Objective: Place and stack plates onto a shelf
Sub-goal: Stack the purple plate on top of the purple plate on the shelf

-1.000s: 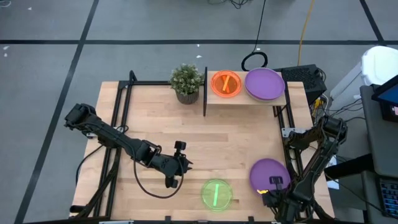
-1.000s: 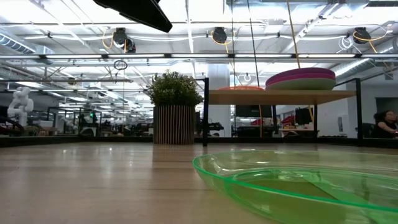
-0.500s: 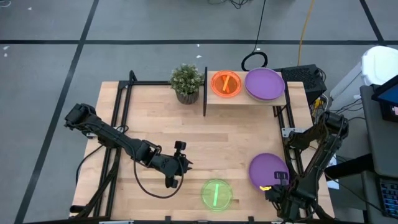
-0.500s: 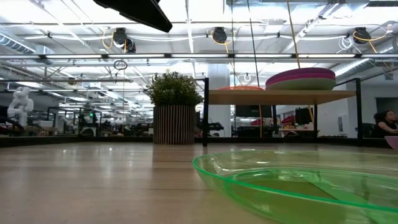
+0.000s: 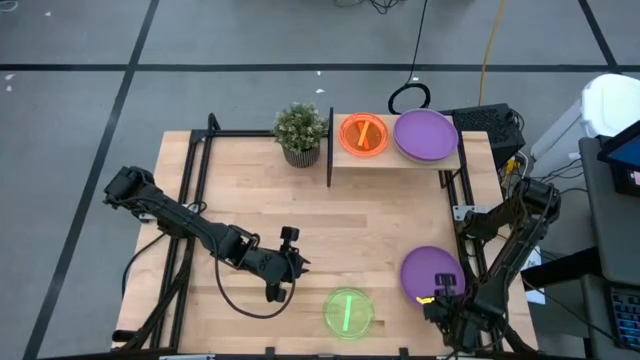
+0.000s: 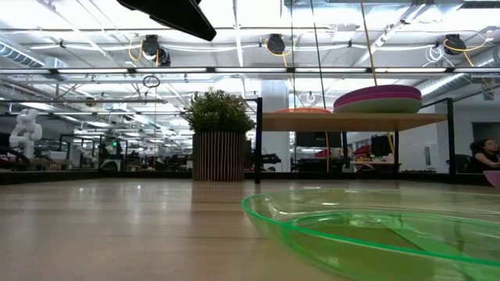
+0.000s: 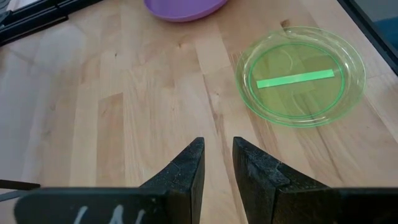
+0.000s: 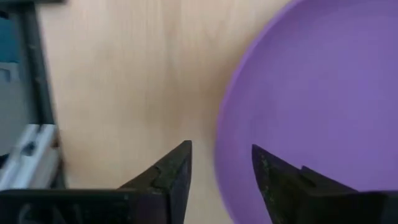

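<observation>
The shelf [image 5: 395,160] stands at the far edge of the counter [image 5: 320,220], right of centre. On it lie an orange plate [image 5: 364,134] on the left and, just beside it, a stack topped by a purple plate [image 5: 426,134]; in the low view that stack [image 6: 378,99] shows purple over magenta over a teal layer. A potted plant [image 5: 300,132] stands just left of the shelf's black upright edge.

On the counter, a lime green plate [image 5: 348,311] lies at the near edge, and a second purple plate [image 5: 433,276] lies near the right edge. The right pincer [image 8: 221,163] is at this plate's near rim, its fingers spread, one over bare wood and one over the purple surface, pinching nothing. The left pincer [image 7: 217,158] hovers over bare counter left of the green plate, its fingers slightly apart and empty.

From the high view the right pincer is mostly hidden under its own arm. In the low view the green plate [image 6: 375,230] fills the foreground, cut off at the right edge.
</observation>
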Available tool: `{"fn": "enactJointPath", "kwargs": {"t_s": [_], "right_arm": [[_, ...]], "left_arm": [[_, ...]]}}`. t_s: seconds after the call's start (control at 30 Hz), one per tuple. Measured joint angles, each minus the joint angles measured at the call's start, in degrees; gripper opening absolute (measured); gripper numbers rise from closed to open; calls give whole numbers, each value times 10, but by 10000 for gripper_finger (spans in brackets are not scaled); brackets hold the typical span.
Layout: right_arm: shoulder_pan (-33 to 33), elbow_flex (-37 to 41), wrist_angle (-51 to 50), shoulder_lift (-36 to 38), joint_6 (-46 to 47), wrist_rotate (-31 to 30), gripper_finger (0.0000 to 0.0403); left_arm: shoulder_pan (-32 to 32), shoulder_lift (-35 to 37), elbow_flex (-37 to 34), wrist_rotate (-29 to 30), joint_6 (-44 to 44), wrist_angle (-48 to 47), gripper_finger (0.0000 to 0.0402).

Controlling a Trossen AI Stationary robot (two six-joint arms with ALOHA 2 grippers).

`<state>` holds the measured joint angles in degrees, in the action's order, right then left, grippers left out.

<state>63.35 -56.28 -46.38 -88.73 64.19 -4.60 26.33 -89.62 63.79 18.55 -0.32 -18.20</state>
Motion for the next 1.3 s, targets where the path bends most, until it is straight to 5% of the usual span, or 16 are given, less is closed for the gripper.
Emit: {"fn": "enactJointPath", "kwargs": {"t_s": [0.33,0.6,1.3], "right_arm": [[1,60,59,0,20,1,108],[1,63,51,2,16,-7,13],[-47,-67,-149,0,-46,-69,1]], "left_arm": [[0,0,0,0,0,0,90],[0,0,0,0,0,0,90],[0,0,0,0,-3,0,90]]}}
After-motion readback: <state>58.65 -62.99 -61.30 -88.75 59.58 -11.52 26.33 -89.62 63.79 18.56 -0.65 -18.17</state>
